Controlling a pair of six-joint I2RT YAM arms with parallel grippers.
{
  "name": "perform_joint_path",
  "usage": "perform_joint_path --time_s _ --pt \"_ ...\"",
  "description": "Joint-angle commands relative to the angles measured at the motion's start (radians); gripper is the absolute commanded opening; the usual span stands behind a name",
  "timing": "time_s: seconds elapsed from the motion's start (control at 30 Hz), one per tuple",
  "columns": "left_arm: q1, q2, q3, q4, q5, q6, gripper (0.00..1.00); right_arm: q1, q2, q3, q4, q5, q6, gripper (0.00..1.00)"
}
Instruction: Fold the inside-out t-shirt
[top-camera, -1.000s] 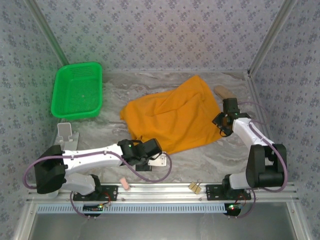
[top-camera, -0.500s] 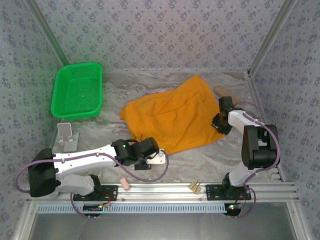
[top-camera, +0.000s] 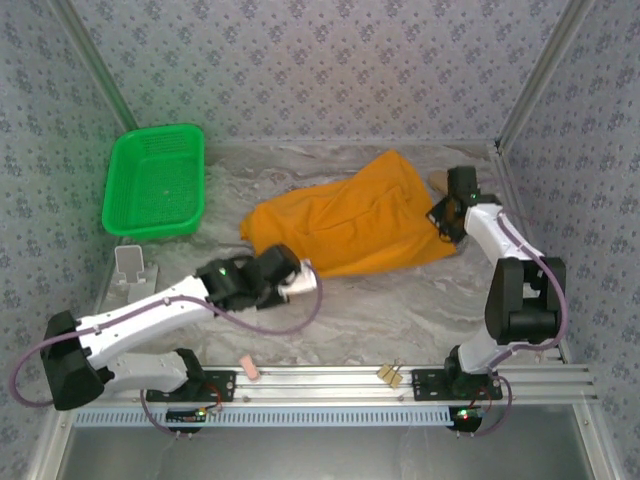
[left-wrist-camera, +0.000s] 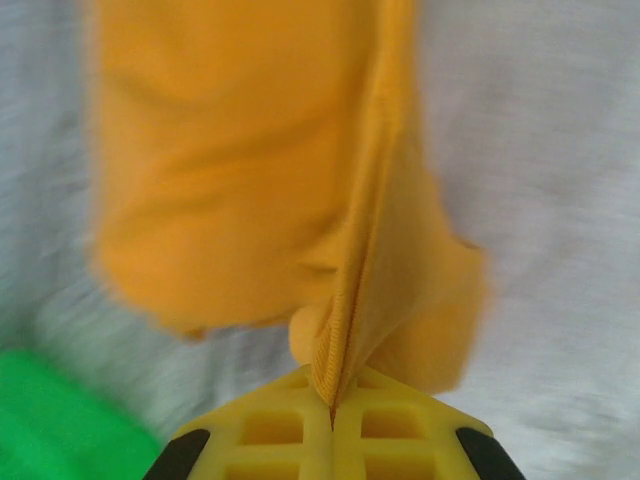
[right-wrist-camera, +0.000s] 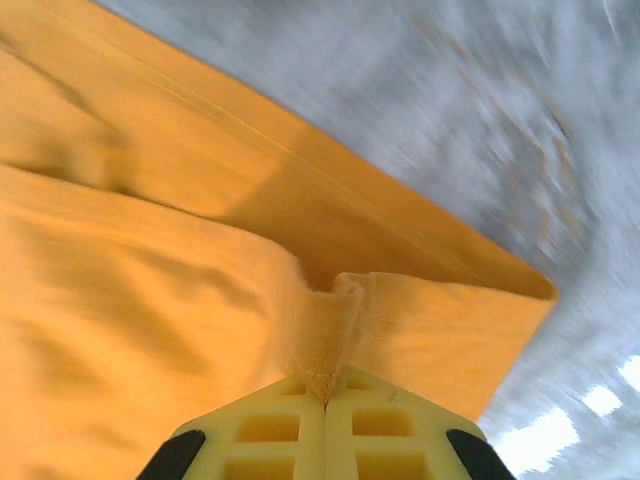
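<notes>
The orange-yellow t-shirt lies bunched across the middle of the marbled table, plain cloth side up. My left gripper sits at the shirt's near left edge, shut on a ribbed hem of the t-shirt that rises from between its yellow fingers. My right gripper is at the shirt's right edge, shut on a pinched fold of the t-shirt next to a stitched seam. Neither print nor neck tag shows.
A green plastic basket stands at the back left. A white phone-stand-like piece sits near the left arm. A tan wooden piece lies behind the right gripper. A small pink object and binder clips rest on the front rail.
The right gripper closed on the shirt's right edge and moved back. The left gripper, shut throughout, pulled the near hem back and left, so the shirt's near part has drawn up.
</notes>
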Motion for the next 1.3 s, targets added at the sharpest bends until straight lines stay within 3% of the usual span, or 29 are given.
perform_joint_path --time_s 0.0,0.1,0.23,0.33,0.43,0.57,0.73,0.8,0.93,1.0,1.13,1.27 --pt "0.097 -0.02 0.227 -0.025 -0.144 0.163 0.0 -0.009 -0.045 0.206 -0.044 0.063 0.021 0.0" --pt "0.106 0.017 0.424 -0.009 -0.163 0.356 0.0 -0.009 -0.097 0.338 -0.087 0.145 0.028 0.0" --pt "-0.002 0.075 0.701 -0.18 -0.225 0.415 0.0 -0.015 -0.251 0.42 -0.176 0.286 0.019 0.0" --pt "-0.149 0.041 0.719 -0.306 -0.222 0.462 0.0 -0.017 -0.413 0.423 -0.224 0.337 -0.026 0.0" --pt "-0.251 -0.016 0.725 -0.294 -0.24 0.368 0.0 -0.019 -0.556 0.447 -0.276 0.344 -0.073 0.0" --pt "-0.293 -0.087 0.778 -0.301 -0.181 0.223 0.0 -0.018 -0.65 0.511 -0.357 0.327 -0.099 0.0" --pt "-0.284 -0.139 0.693 -0.205 -0.171 0.31 0.0 -0.019 -0.625 0.489 -0.328 0.238 -0.072 0.0" --pt "-0.209 -0.13 0.68 -0.175 -0.09 0.321 0.0 -0.018 -0.567 0.46 -0.287 0.208 -0.059 0.0" --pt "0.077 -0.048 0.688 -0.173 0.168 0.32 0.0 0.001 -0.383 0.446 -0.167 0.134 -0.053 0.0" --pt "0.192 0.019 0.689 -0.154 0.243 0.324 0.0 0.022 -0.279 0.474 -0.127 0.146 -0.068 0.0" --pt "0.432 0.192 0.715 -0.07 0.388 0.313 0.0 0.032 -0.039 0.582 -0.055 0.118 -0.058 0.0" --pt "0.6 0.391 0.851 -0.015 0.446 0.33 0.0 -0.002 0.211 0.815 -0.015 -0.031 -0.018 0.0"
